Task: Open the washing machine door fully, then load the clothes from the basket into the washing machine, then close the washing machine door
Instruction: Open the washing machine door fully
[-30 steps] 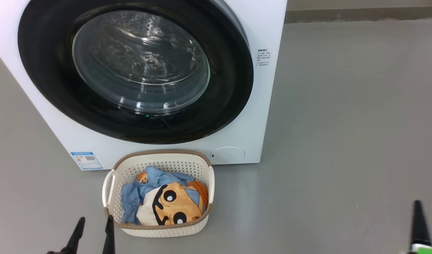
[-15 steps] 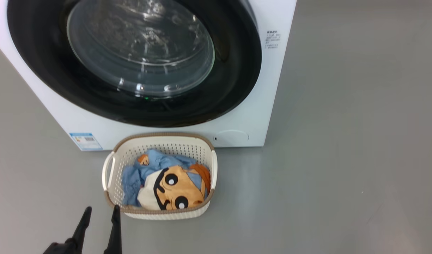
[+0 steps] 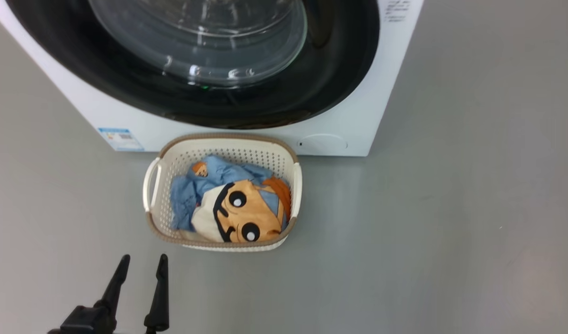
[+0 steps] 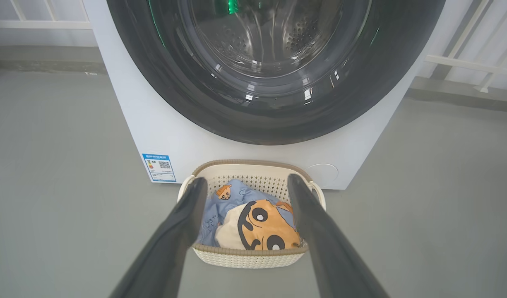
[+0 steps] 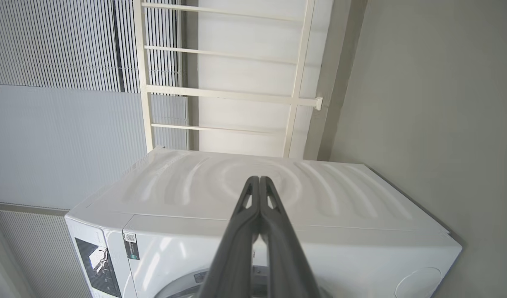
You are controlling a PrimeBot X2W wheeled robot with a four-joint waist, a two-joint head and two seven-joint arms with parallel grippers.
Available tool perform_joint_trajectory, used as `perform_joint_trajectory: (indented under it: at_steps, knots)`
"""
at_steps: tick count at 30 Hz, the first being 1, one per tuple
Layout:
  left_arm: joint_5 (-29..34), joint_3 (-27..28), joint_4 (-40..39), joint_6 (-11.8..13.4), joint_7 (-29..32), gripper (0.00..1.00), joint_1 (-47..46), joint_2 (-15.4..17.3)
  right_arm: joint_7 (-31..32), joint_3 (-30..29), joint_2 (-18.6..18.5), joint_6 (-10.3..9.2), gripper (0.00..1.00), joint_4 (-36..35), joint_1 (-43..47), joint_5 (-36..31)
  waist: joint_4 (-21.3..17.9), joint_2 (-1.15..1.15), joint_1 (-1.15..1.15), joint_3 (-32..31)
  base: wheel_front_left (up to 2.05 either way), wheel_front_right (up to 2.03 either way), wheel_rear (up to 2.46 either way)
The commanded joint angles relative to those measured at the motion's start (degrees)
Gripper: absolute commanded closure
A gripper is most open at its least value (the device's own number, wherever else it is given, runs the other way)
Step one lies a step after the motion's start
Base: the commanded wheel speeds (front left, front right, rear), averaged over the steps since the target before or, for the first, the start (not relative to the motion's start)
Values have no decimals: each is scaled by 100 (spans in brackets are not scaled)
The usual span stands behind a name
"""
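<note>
The white washing machine [image 3: 390,93] stands ahead, and its door [image 3: 126,88], a black ring around clear glass, lies against its front. Just before it on the floor sits the cream basket [image 3: 228,137] holding the clothes [image 3: 239,211]: a light-blue garment and a cloth with a tan cartoon face. My left gripper [image 3: 143,258] is open and empty, low and just left of the basket's near corner. In the left wrist view its fingers [image 4: 187,215] frame the basket [image 4: 245,258] and the clothes. My right gripper [image 5: 258,179] is shut and empty, pointing at the washing machine [image 5: 340,198].
Grey floor [image 3: 450,208] spreads wide to the right of the washer and basket. A blue label [image 3: 121,139] and a round cap [image 3: 322,143] sit low on the washer's front. A white railing [image 5: 232,95] and a wall stand behind the machine.
The head camera has shifted, so washer and basket sit higher in the picture. The right fingertip seen at the lower right a second ago has left it. The left gripper stays open.
</note>
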Motion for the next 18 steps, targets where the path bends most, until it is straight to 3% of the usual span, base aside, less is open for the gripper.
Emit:
perform_joint_trajectory:
  at_steps: [1, 18]
  knots:
    - [57, 194, -190, -2, -38, 0, -150, 62, 97, 93, -183, 9, 100, -118, -198, -66, 176, 0, 0, 215, 0, 0, 0]
    - [226, 103, -504, 133, -38, 0, -308, 62, 626, 640, -307, 9, 100, -215, -1878, -543, 492, 0, 0, 951, 0, 0, 0]
